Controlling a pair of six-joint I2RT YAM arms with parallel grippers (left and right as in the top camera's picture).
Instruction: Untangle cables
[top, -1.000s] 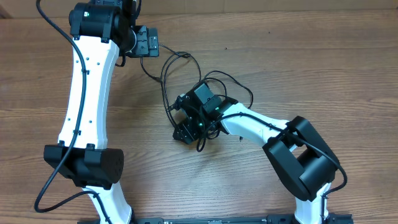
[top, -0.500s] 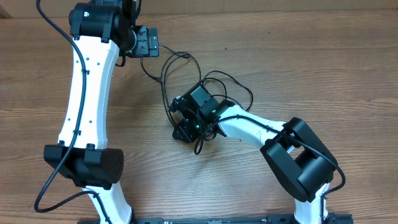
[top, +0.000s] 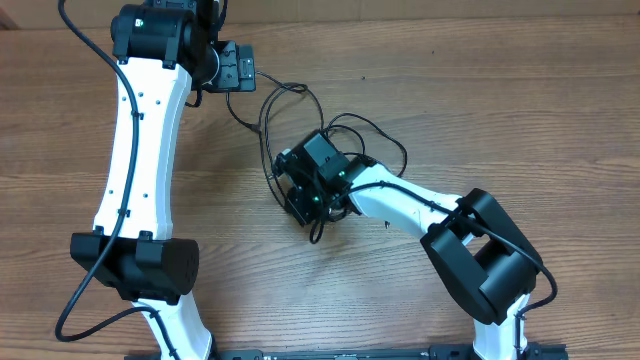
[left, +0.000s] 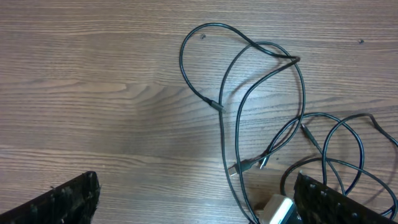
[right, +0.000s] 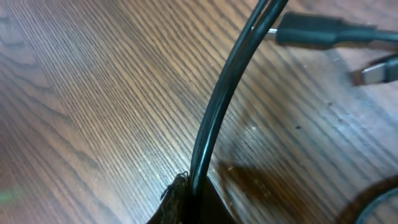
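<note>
The cables (top: 290, 125) are thin black wires lying in loose overlapping loops on the wooden table between the two arms. In the left wrist view the cables (left: 249, 93) loop and cross, with small plugs (left: 239, 167) at their ends. My right gripper (top: 300, 205) sits low over the lower part of the bunch. The right wrist view shows that gripper (right: 196, 202) shut on a pair of black cable strands (right: 217, 106) that run up out of the jaws. My left gripper (top: 245, 68) stands open at the bunch's upper left, its fingers (left: 62, 202) wide apart and holding nothing.
In the left wrist view a small pale shape shows by the cables next to the left gripper's right finger. A dark plug (right: 311, 30) and a silver plug (right: 379, 71) rest on the wood beyond the right gripper. The arms' thicker black cables (top: 85, 270) hang by the left arm.
The right gripper's jaws have closed onto the cable strands, and it has shifted slightly up and left. The left arm has not moved.
</note>
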